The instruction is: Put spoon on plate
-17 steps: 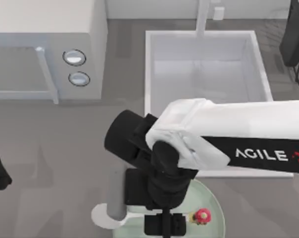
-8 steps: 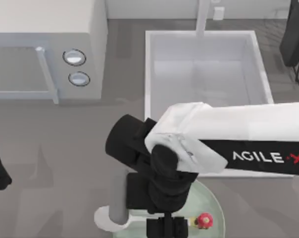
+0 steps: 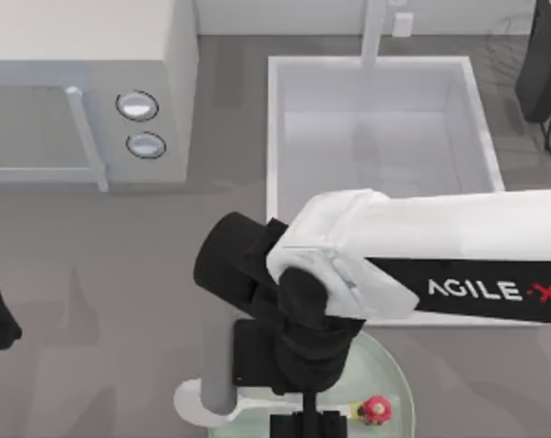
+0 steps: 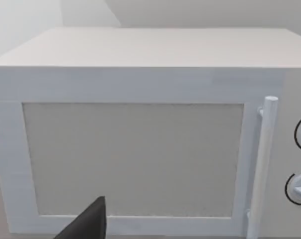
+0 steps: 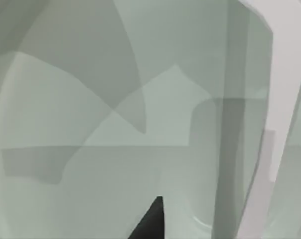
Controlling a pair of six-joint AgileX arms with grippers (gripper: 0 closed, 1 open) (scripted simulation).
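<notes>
Even, soft light throughout — no glare. Faint overlapping shadows lie on the plate (image 5: pixel 90 149); the microwave (image 4: pixel 140 149) looks flat, edges slightly soft.

right arm (image 3: pixel 421 265) lower, spoon (image 3: pixel 216 383) shifted slightly right

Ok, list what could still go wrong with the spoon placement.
1. The spoon lies partly off the plate: its bowl overhangs the left rim and the handle points away, so it may tip off.
2. The spoon handle's red-and-yellow end sits on the plate beside the right arm and could get knocked.
</notes>
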